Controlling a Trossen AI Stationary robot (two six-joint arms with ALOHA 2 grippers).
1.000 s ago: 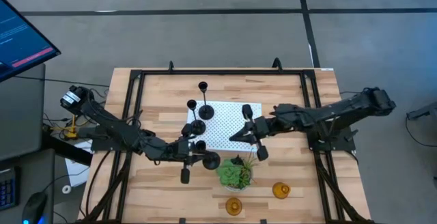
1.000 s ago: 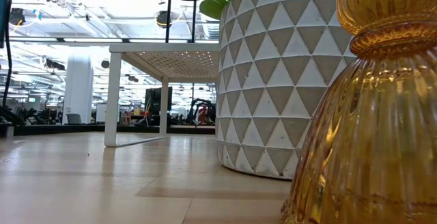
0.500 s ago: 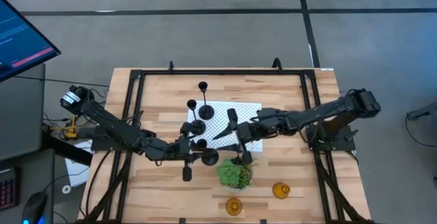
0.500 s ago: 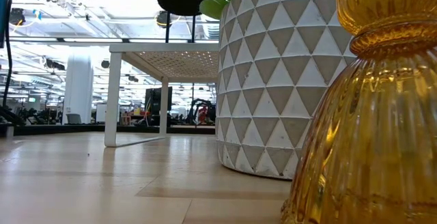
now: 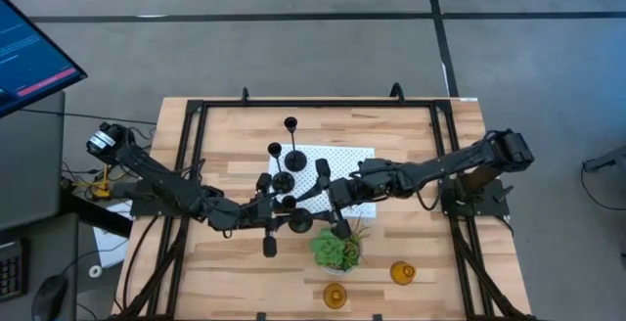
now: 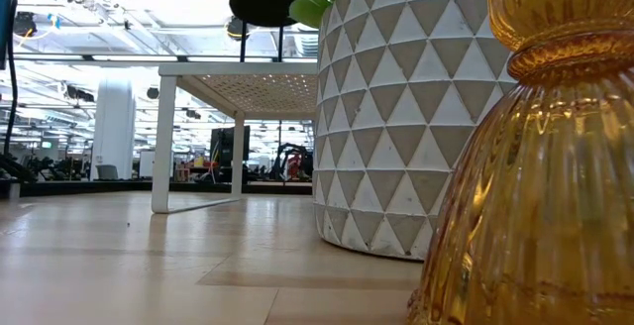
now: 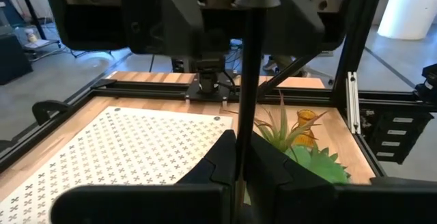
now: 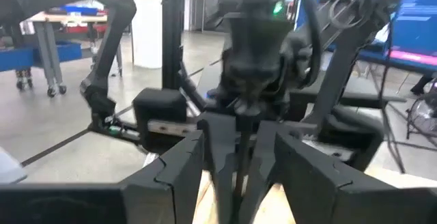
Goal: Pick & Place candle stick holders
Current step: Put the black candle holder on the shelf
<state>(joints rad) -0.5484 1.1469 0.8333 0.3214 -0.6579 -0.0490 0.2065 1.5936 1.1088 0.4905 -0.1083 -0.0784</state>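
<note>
A black candle stick holder with a thin stem (image 7: 246, 74) and a round base (image 6: 265, 0) hangs above the table beside the green plant (image 5: 337, 248), with my left gripper (image 5: 286, 219) shut on it. My right gripper (image 5: 318, 204) faces it from the table's right. It is open, and its fingers (image 8: 174, 173) stand on either side of the stem and of the left fingers without touching them. Two more black holders (image 5: 290, 125) (image 5: 282, 179) stand on the white perforated board (image 5: 347, 160). Two amber holders (image 5: 335, 295) (image 5: 402, 273) stand near the front edge. My left gripper pinches the holder's thin stem (image 7: 244, 125) between its two fingers (image 7: 222, 161). The fingers come level from the table's left and lie across the stem. The holder is about upright and lifted clear, with its round base (image 5: 300, 224) below the fingers.
The plant's white patterned pot (image 6: 396, 117) stands just right of the hanging base. One amber holder (image 6: 535, 166) fills the low view's right side. A black frame (image 5: 196, 125) runs around the wooden table top. A monitor (image 5: 29, 57) stands off the table's left.
My right gripper has travelled toward the table's left, up to the left gripper and the held holder, and has opened. Its fingers now flank the stem. The held holder's base shows a little lower in the low view.
</note>
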